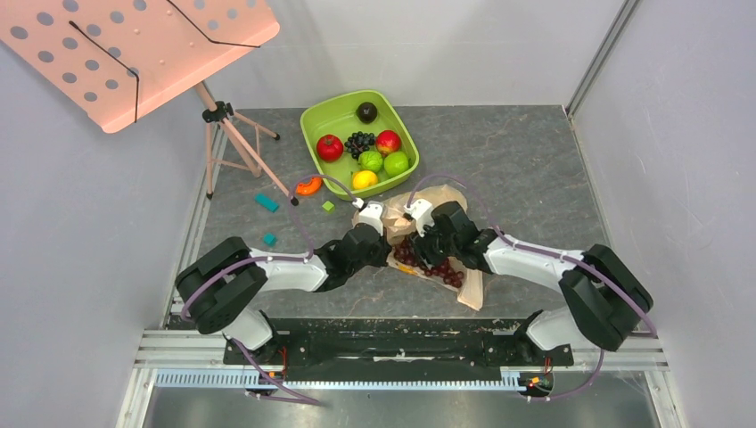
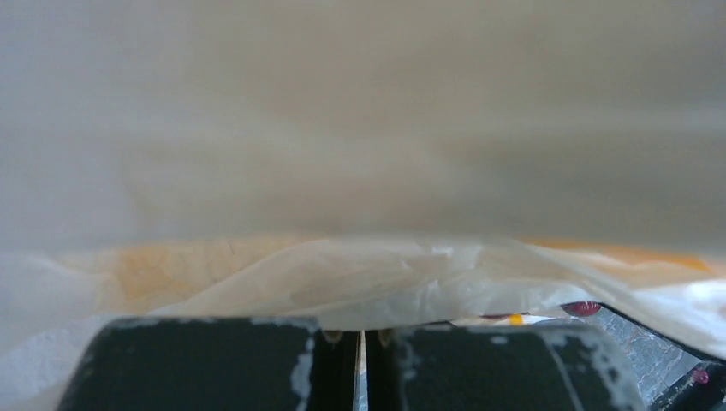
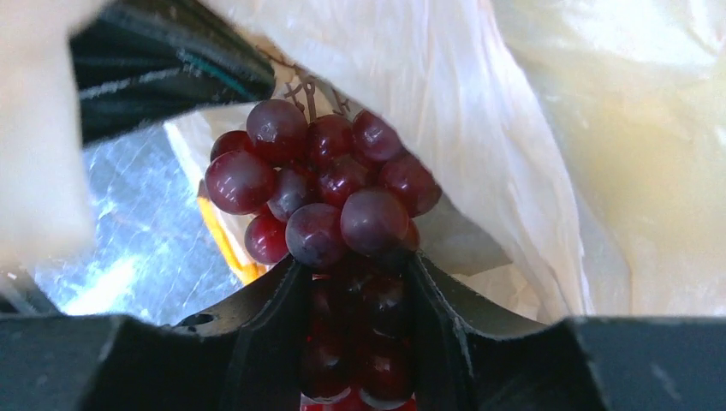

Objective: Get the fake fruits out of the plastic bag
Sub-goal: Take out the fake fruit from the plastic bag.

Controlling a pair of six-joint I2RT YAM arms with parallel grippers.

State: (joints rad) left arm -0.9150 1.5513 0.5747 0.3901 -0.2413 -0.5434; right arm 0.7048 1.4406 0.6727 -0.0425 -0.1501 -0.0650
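Grey table [image 1: 535, 169], white walls around. The bag [image 1: 443, 198] lies crumpled between both arms. Left gripper [image 2: 360, 338] clenched on bag film. Right gripper [image 3: 355, 270] grasps the grapes [image 3: 325, 184] at the bag's open mouth.

The left arm [image 1: 285, 272] and right arm [image 1: 535, 260] are black-and-white, trailing purple cables [image 1: 299, 223].

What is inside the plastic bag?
A dark red grape bunch, held by the right gripper. A bit of yellow shows beside it. The plastic bag covers anything else.
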